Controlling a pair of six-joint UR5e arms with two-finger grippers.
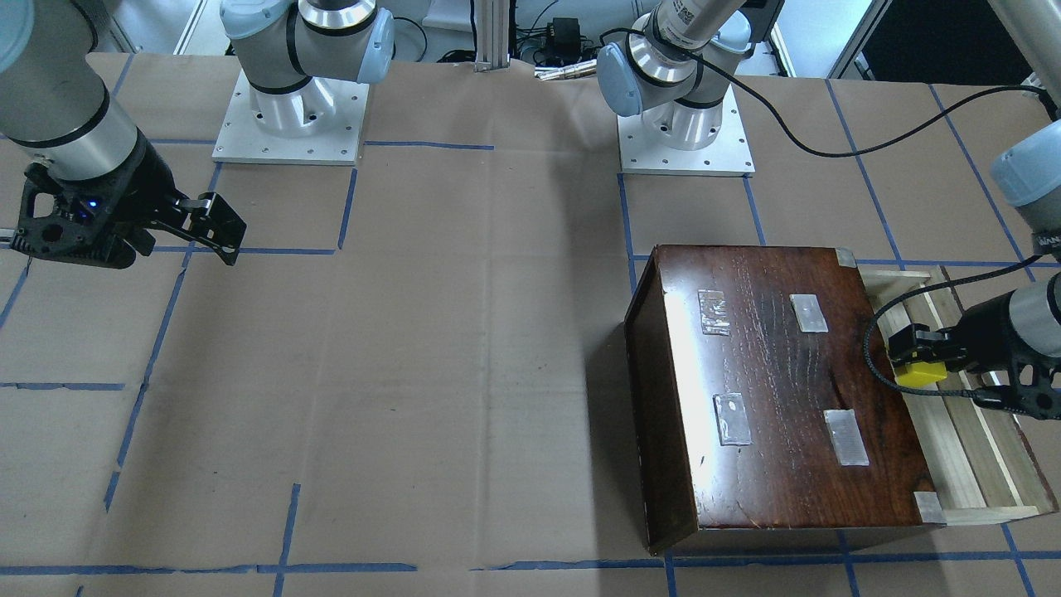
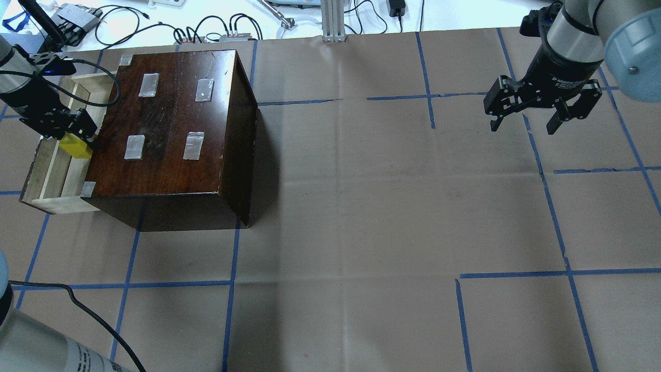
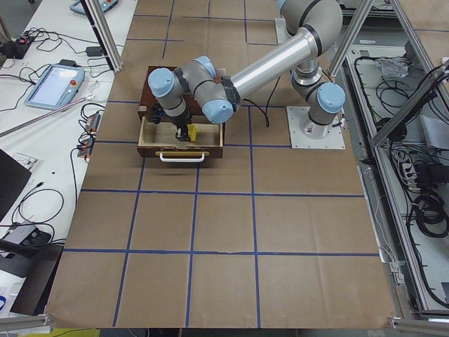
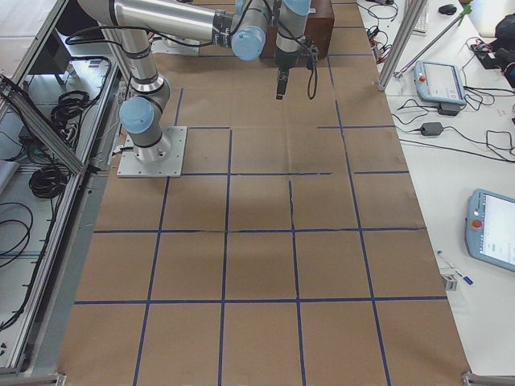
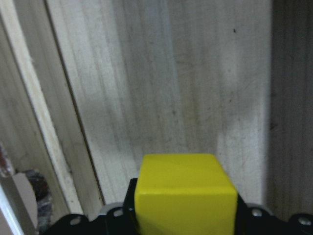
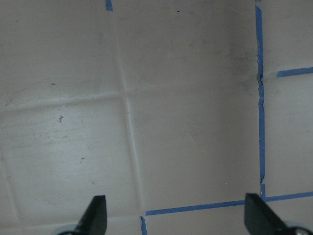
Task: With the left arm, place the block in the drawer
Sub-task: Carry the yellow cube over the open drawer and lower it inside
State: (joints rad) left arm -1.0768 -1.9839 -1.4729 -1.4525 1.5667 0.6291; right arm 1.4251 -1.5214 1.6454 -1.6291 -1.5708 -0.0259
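Papered table (image 2: 361, 206); left hand (image 2: 76, 138) (block (image 2: 75, 148) clasped) apparently above drawer (image 2: 51, 178).

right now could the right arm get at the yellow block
Probably not easily. The block is clamped in the left gripper over the open drawer, beyond the dark box, while the right gripper hangs open far across the table.

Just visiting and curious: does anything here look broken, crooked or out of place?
Nothing spilled or broken. Only oddity: the dark box carries silvery tape patches and scuffs on top. The block is gripped by the left gripper over the open drawer.
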